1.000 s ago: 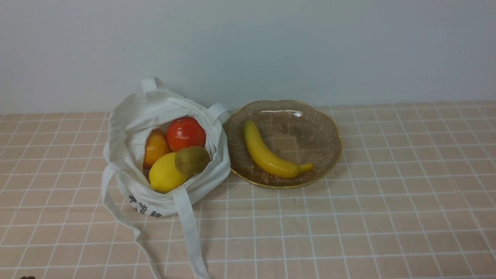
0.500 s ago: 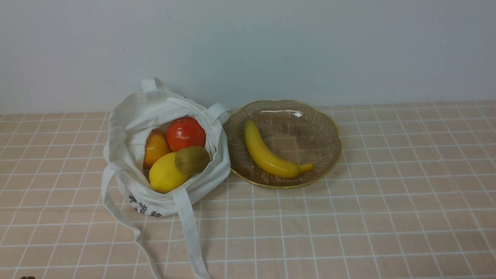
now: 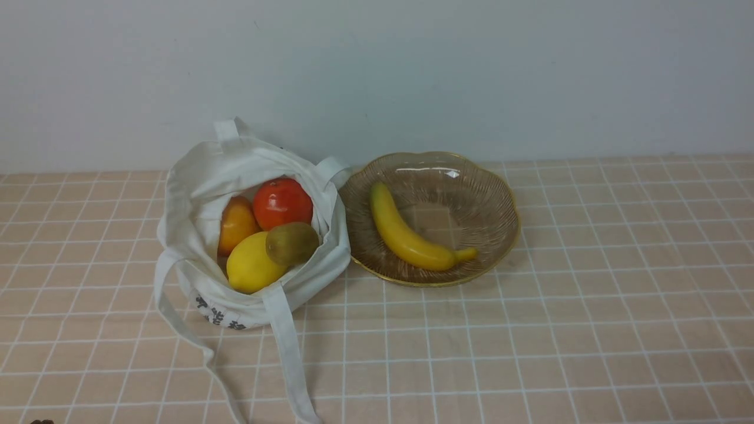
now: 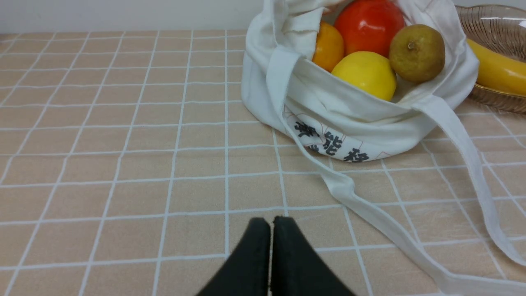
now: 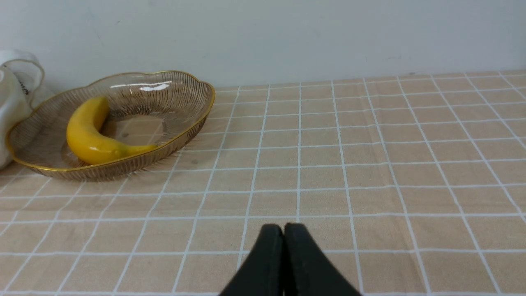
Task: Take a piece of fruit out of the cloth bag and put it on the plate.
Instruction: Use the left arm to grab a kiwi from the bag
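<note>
The olive-brown kiwi (image 3: 292, 242) lies on top in the open white cloth bag (image 3: 200, 182), against the yellow lemon (image 3: 252, 264); it also shows in the left wrist view (image 4: 416, 53). The amber glass plate (image 3: 500, 200) stands just right of the bag and holds a banana (image 3: 406, 232). My left gripper (image 4: 271, 219) is shut and empty, low over the table well short of the bag (image 4: 349, 123). My right gripper (image 5: 283, 227) is shut and empty, well short of the plate (image 5: 193, 98). Neither gripper shows in the front view.
A red fruit (image 3: 283, 203) and an orange fruit (image 3: 237, 222) also sit in the bag. The bag's long straps (image 3: 288, 353) trail toward me over the tiled tablecloth. A wall stands close behind bag and plate.
</note>
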`<state>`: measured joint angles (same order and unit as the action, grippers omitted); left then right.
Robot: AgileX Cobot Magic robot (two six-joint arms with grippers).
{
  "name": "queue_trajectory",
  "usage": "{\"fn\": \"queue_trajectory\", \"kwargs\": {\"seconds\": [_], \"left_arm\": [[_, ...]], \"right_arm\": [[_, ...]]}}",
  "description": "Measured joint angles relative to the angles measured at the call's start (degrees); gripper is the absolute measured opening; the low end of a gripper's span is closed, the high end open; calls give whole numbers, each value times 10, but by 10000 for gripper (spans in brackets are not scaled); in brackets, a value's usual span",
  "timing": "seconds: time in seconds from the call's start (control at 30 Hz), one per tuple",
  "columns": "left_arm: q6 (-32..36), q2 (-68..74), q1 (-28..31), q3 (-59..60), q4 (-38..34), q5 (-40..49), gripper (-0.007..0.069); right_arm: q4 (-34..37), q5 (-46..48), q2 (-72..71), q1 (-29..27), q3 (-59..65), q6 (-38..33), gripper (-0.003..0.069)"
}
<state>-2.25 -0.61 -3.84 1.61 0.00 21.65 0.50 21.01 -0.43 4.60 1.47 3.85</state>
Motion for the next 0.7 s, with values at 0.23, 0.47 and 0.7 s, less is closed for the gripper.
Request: {"fn": "queue_trajectory", "kwargs": {"seconds": [0.23, 0.47, 0.7], "left_arm": [[-11, 0, 0, 0, -12, 0, -8], [-206, 0, 0, 0, -342, -33, -8], [-227, 0, 0, 0, -477, -87, -8]], "right_arm": [[0, 0, 0, 0, 0, 0, -13], [0, 0, 0, 0, 0, 0, -13], [0, 0, 0, 0, 0, 0, -13]]}}
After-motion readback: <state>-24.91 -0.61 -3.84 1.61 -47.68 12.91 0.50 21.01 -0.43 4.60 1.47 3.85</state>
